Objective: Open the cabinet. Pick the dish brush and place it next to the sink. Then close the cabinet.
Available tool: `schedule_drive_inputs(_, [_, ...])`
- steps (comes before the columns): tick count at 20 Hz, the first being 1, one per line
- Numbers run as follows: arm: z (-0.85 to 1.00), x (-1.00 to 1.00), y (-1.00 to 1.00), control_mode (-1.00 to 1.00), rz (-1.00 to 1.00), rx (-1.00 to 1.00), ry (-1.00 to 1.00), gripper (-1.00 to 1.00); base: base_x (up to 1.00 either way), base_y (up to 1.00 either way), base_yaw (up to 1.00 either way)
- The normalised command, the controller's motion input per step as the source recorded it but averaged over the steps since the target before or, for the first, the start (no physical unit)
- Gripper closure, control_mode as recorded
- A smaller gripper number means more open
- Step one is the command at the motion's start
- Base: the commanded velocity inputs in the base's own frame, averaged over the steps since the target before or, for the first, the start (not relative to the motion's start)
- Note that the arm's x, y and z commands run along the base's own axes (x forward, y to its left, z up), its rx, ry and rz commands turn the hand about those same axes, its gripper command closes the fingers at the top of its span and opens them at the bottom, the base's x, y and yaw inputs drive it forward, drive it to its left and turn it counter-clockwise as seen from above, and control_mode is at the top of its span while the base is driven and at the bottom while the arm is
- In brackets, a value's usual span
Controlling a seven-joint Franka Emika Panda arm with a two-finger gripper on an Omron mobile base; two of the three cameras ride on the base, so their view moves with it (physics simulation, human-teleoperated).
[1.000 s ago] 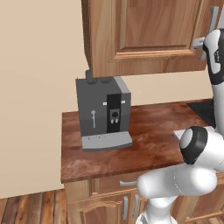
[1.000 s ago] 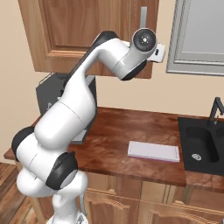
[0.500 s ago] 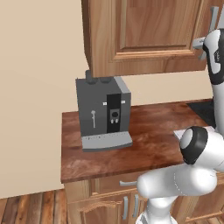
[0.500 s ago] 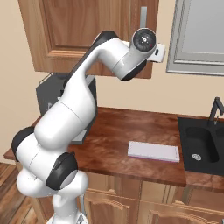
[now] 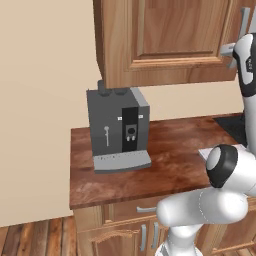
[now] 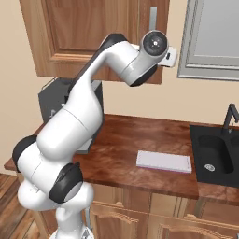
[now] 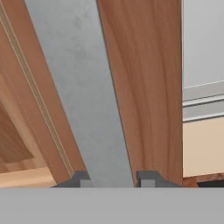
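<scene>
A reddish-brown wooden wall cabinet point(image 6: 88, 37) hangs with its raised-panel door closed above a brown wooden countertop point(image 6: 126, 149), while the white arm point(image 6: 79, 121) reaches up from the base to the door's right edge. To the left on the counter, under the cabinet, stands a dark grey coffee machine point(image 5: 120, 130); to the right, the black sink point(image 6: 215, 154) with its thin black faucet point(image 6: 229, 116) is set into the countertop, below a grey-framed window point(image 6: 212, 39). A flat white rectangular pad point(image 6: 164, 161) lies on the counter between the coffee machine and the sink, just beside the basin. Seen from the hand, the long grey metal bar handle point(image 7: 83, 96) runs between the two dark tips of the gripper point(image 7: 113, 179), which sit close against either side of the bar, clamped around it.
</scene>
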Motion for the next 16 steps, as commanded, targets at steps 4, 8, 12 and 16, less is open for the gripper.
schedule_drive_inputs(4, [0.0, -0.03, 0.0, -1.0, 0.0, 0.0, -0.01, 1.0, 0.0, 0.0, 0.0])
schedule_drive_inputs(8, [0.0, -0.34, 0.01, -1.0, 0.0, 0.0, -0.01, 1.0, 0.0, 0.0, 0.0])
schedule_drive_inputs(12, [0.04, -0.43, 0.14, -1.0, 0.0, 0.0, 0.0, 1.0, 0.0, 0.0, 0.0])
schedule_drive_inputs(16, [0.03, -0.5, 0.24, -1.0, 0.0, 0.0, 0.0, 1.0, 0.0, 0.0, 0.0])
